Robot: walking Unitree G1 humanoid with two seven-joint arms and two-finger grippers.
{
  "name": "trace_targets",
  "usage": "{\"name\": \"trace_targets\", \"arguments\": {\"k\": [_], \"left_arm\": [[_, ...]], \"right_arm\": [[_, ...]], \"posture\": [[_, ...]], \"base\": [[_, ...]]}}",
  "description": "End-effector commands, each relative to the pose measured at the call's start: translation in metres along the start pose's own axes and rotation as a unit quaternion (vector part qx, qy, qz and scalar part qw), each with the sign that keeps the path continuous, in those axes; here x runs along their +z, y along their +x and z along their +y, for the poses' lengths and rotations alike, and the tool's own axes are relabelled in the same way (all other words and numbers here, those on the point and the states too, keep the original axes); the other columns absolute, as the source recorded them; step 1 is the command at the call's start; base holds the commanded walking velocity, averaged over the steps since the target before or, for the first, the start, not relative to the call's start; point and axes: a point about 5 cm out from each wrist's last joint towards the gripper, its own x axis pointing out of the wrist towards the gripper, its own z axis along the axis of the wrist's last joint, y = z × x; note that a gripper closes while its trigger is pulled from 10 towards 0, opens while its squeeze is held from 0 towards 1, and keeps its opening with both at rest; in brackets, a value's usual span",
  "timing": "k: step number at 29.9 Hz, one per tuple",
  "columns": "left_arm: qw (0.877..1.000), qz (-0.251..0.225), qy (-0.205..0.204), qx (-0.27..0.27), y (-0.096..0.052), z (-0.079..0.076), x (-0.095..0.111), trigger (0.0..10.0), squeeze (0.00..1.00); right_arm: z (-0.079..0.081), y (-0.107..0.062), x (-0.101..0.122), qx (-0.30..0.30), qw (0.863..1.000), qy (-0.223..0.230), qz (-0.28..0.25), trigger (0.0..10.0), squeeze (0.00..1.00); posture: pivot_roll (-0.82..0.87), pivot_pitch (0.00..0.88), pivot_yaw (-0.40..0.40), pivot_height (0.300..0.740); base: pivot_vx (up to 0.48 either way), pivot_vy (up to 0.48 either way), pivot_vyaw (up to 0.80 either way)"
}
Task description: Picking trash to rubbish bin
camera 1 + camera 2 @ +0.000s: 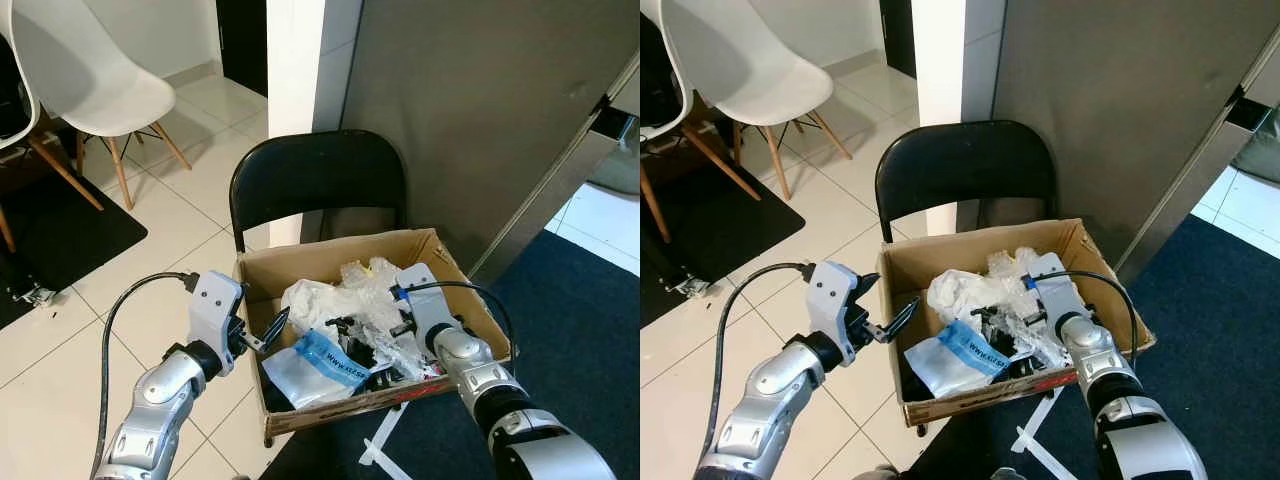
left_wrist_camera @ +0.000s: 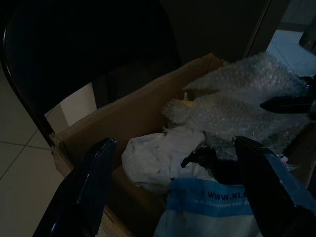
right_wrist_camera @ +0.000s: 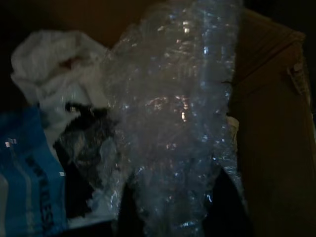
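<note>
On a white tile floor beside a dark rug, a cardboard box [image 1: 262, 270] sits on a black chair [image 1: 318, 175] and holds the trash, so it all sits high and easy to reach. The right gripper [image 1: 405, 322] is inside it, and seems to pinch a sheet of bubble wrap [image 3: 173, 123], though that view is dark. The left gripper [image 1: 262, 333] waits with its fingers spread at the box's edge, near a blue and white bag [image 1: 322, 362].

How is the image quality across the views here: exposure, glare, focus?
Left and right eye views: evenly lit and sharp; the cardboard box and blue-and-white bag read clearly. Left wrist view: dim, but the bubble wrap and open left gripper are legible. Right wrist view: dark and soft, glints on the bubble wrap held close before the right gripper.
</note>
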Motion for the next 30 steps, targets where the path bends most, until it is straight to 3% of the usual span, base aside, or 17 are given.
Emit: {"name": "trace_targets", "arguments": {"k": [1, 7, 8, 9, 10, 11, 12, 18, 23, 27, 28, 29, 30], "left_arm": [[1.000, 0.010, 0.004, 0.000, -0.003, 0.001, -0.002, 10.0, 0.00], [1.000, 0.010, 0.005, 0.002, -0.002, 0.002, -0.002, 10.0, 0.00], [1.000, 0.009, 0.005, 0.005, -0.002, 0.002, -0.002, 10.0, 0.00], [1.000, 0.009, 0.005, 0.005, -0.002, 0.002, -0.002, 10.0, 0.00], [1.000, 0.008, 0.006, 0.006, -0.002, 0.003, -0.002, 10.0, 0.00], [1.000, 0.008, 0.006, 0.006, -0.002, 0.003, -0.002, 10.0, 0.00], [1.000, 0.008, 0.006, 0.009, -0.001, 0.004, -0.001, 10.0, 0.00], [1.000, 0.007, 0.008, 0.012, -0.001, 0.005, -0.001, 10.0, 0.00], [1.000, 0.007, 0.010, 0.015, -0.001, 0.006, -0.001, 10.0, 0.00], [1.000, 0.006, 0.017, 0.026, -0.001, 0.009, 0.000, 10.0, 0.00], [0.999, 0.006, 0.023, 0.040, -0.001, 0.012, 0.000, 10.0, 0.00], [0.999, 0.006, 0.023, 0.040, -0.001, 0.012, 0.000, 10.0, 0.00], [0.998, 0.008, 0.031, 0.056, 0.000, 0.015, 0.000, 10.0, 0.00]], "right_arm": [[-0.002, 0.000, 0.004, -0.006, 1.000, 0.014, -0.014, 10.0, 1.00], [-0.011, 0.001, 0.020, -0.033, 0.997, 0.042, -0.055, 10.0, 1.00], [-0.018, 0.001, 0.035, -0.067, 0.992, 0.038, -0.099, 10.0, 1.00], [-0.018, 0.001, 0.035, -0.067, 0.992, 0.038, -0.099, 10.0, 1.00], [-0.025, 0.000, 0.045, -0.092, 0.988, 0.032, -0.123, 10.0, 0.56], [-0.025, 0.000, 0.045, -0.092, 0.988, 0.032, -0.123, 10.0, 0.56], [-0.042, -0.005, 0.065, -0.150, 0.974, 0.028, -0.168, 10.0, 0.00], [-0.061, -0.012, 0.086, -0.205, 0.955, 0.015, -0.215, 10.0, 0.00], [-0.070, -0.017, 0.091, -0.245, 0.941, 0.003, -0.233, 10.0, 0.00], [-0.076, -0.020, 0.091, -0.259, 0.935, 0.029, -0.239, 10.0, 0.00], [-0.077, -0.018, 0.083, -0.243, 0.939, 0.088, -0.225, 10.0, 0.00], [-0.077, -0.018, 0.083, -0.243, 0.939, 0.088, -0.225, 10.0, 0.00], [-0.075, -0.016, 0.078, -0.225, 0.942, 0.121, -0.218, 10.0, 0.00]], "posture": [[0.07, 0.156, -0.044, 0.740], [0.07, 0.155, -0.044, 0.740], [0.07, 0.154, -0.045, 0.740], [0.07, 0.154, -0.045, 0.740], [0.07, 0.153, -0.046, 0.740], [0.07, 0.153, -0.046, 0.740], [0.07, 0.152, -0.046, 0.740], [0.07, 0.150, -0.046, 0.740], [0.07, 0.148, -0.047, 0.740], [0.07, 0.148, -0.046, 0.740], [0.07, 0.146, -0.045, 0.740], [0.07, 0.146, -0.045, 0.740], [0.07, 0.146, -0.045, 0.740]], "base": [[0.000, 0.000, 0.00], [0.000, 0.000, 0.00], [0.000, 0.000, 0.00], [0.000, 0.000, 0.00], [0.000, 0.000, 0.00], [0.000, 0.000, 0.00], [0.000, 0.000, 0.00], [0.000, 0.000, 0.00], [0.000, 0.000, 0.00], [0.000, 0.000, 0.00], [0.000, 0.000, 0.00], [0.000, 0.000, 0.00], [0.000, 0.000, 0.00]]}}
